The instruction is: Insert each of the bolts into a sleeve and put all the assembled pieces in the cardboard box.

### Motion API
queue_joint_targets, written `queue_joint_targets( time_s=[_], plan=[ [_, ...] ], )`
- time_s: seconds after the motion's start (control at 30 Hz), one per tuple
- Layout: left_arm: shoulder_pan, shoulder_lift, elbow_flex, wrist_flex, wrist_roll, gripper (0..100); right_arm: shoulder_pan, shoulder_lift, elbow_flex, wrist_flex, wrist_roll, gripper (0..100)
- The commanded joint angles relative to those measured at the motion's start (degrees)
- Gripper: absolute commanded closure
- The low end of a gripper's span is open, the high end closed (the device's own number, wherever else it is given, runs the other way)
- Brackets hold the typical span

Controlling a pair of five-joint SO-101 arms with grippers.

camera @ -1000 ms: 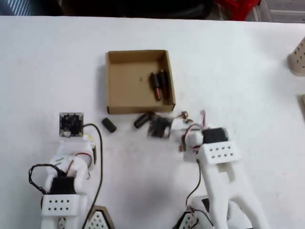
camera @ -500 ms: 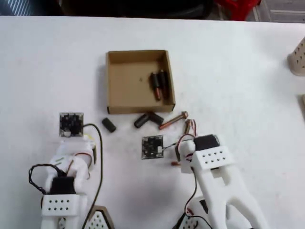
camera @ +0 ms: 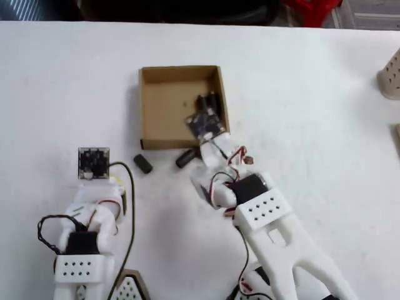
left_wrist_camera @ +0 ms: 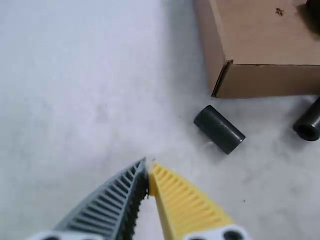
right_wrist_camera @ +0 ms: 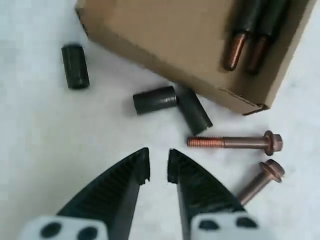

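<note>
The right arm has swung forward and inward since half a second ago. In the high view, its wrist now hangs over the near right corner of the cardboard box (camera: 181, 70). The left arm has not moved.

Nearest you, the left gripper (left_wrist_camera: 148, 172) sits low over the white table (left_wrist_camera: 75, 75), its grey and yellow fingers pressed together on nothing. The right gripper (right_wrist_camera: 157, 170) hovers with its black fingers a narrow gap apart, also empty.

Just beyond its tips, two dark sleeves (right_wrist_camera: 154, 99) lie touching in a shallow V, right beside the box's near wall. A third sleeve (right_wrist_camera: 75, 66) lies apart from them, toward the left arm. Two copper bolts (right_wrist_camera: 235, 142) lie loose and close together beside the touching pair, on the side away from the third sleeve. Farthest off, inside the box, two assembled pieces (right_wrist_camera: 245, 35) rest side by side against a wall.

Watch that narrow opening. Unless you widen it first, you would likely shove a sleeve or bolt instead of straddling it. Nudging one of the touching sleeves could set both rolling, and the round bolts may roll away too. The box wall close behind leaves little room for a finger.
</note>
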Motion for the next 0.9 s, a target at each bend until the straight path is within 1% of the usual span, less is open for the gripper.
queue_joint_targets(
  time_s=[0.0, 0.07, 0.17, 0.23, 0.37, 0.47, 0.53, 0.57, 0.63, 0.67, 0.7, 0.73, 0.77, 0.83, 0.87],
  plan=[
    [0.40, -0.66, -0.26, -0.88, -0.44, 98, -1.10, 0.31, -2.81, -6.20, -12.31, 85.7],
    [0.40, -0.66, -0.26, -0.88, -0.44, 98, -1.54, 2.33, -3.96, -7.52, -15.38, 87.5],
    [0.40, -0.66, -0.26, -0.88, -0.44, 98, -1.63, 7.96, -6.42, -8.75, -16.26, 89.1],
    [0.40, -0.66, -0.26, -0.88, -0.44, 98, -1.71, 12.62, -8.97, -8.57, -17.32, 87.2],
    [0.40, -0.66, -0.26, -0.97, -0.44, 98, -2.15, 22.02, -15.82, -6.73, -22.42, 82.9],
    [0.40, -0.66, -0.26, -1.05, -0.44, 98, -2.24, 26.59, -20.75, -2.95, -23.12, 82.6],
    [0.40, -0.66, -0.26, -1.05, -0.44, 98, -0.84, 26.68, -23.30, 1.80, -23.21, 82.8],
    [0.40, -0.66, -0.26, -1.05, -0.44, 98, 0.75, 26.24, -24.53, 4.70, -23.74, 84.4],
    [0.40, -0.66, -0.26, -1.05, -0.44, 98, 5.32, 23.87, -26.29, 10.59, -24.53, 92.3],
    [0.40, -0.66, -0.26, -1.05, -0.44, 98, 7.96, 22.37, -26.46, 12.88, -24.18, 97.8],
    [0.40, -0.66, -0.26, -1.05, -0.44, 98, 10.24, 20.97, -26.37, 14.90, -23.56, 98.9],
    [0.40, -0.66, -0.26, -1.14, -0.44, 98, 12.09, 20.00, -26.20, 16.92, -21.80, 96.4],
    [0.40, -0.66, -0.26, -1.14, -0.44, 98, 13.41, 19.12, -25.41, 19.30, -18.81, 95.8],
    [0.40, -0.66, -0.26, -1.14, -0.44, 98, 15.69, 17.89, -22.86, 23.34, -10.99, 98.6],
    [0.40, -0.66, -0.26, -1.14, -0.44, 98, 17.10, 17.63, -21.10, 25.36, -7.21, 98.2]
  ],
)
